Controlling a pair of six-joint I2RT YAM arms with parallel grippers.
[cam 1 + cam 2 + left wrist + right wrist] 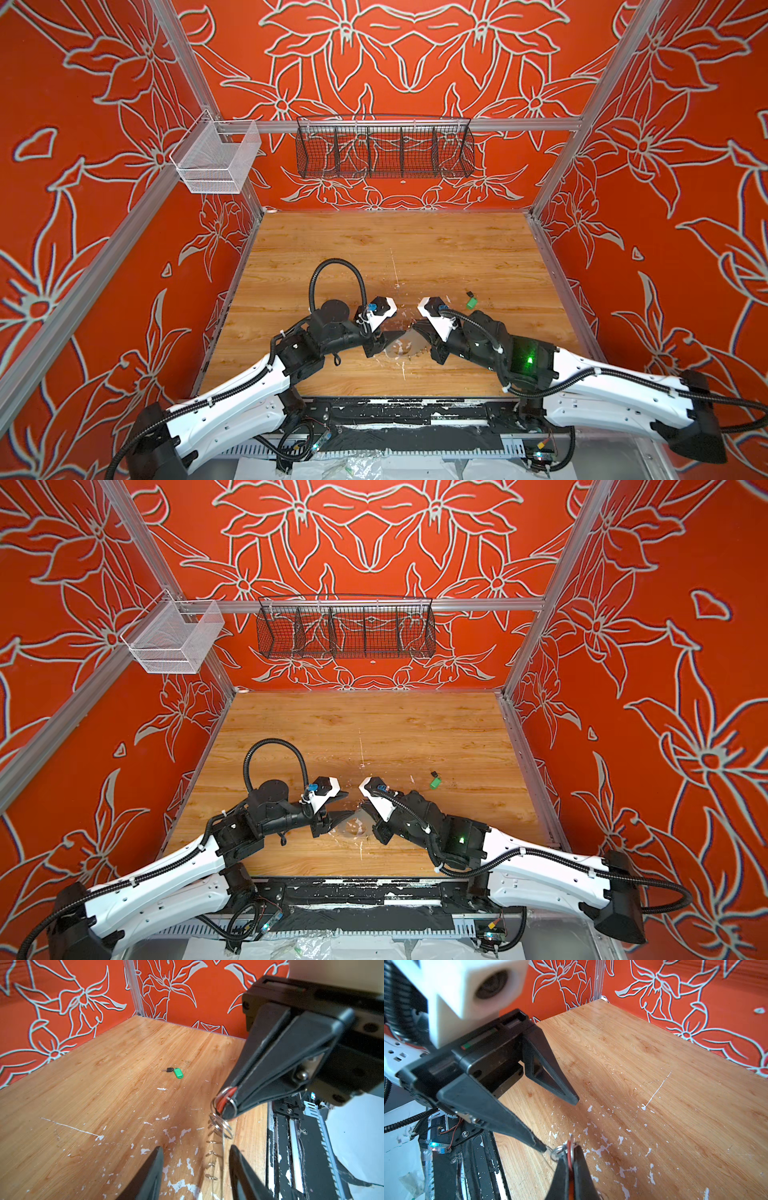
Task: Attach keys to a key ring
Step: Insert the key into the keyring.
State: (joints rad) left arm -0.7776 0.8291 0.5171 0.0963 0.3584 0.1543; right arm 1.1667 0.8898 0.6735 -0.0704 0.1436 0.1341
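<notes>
Right pincer [571, 1148] clamping orange-red key [221, 1103], black basket [384, 151] on rail [519, 124]

Key ring [407, 345] is sitting over the table [374, 249], front-centre. Loose key [471, 302] is lying behind-right of it; gripped key [224, 1099] is sitting at its rim.

Orange-red tag [569, 1158] in right claw [572, 1146]
</notes>
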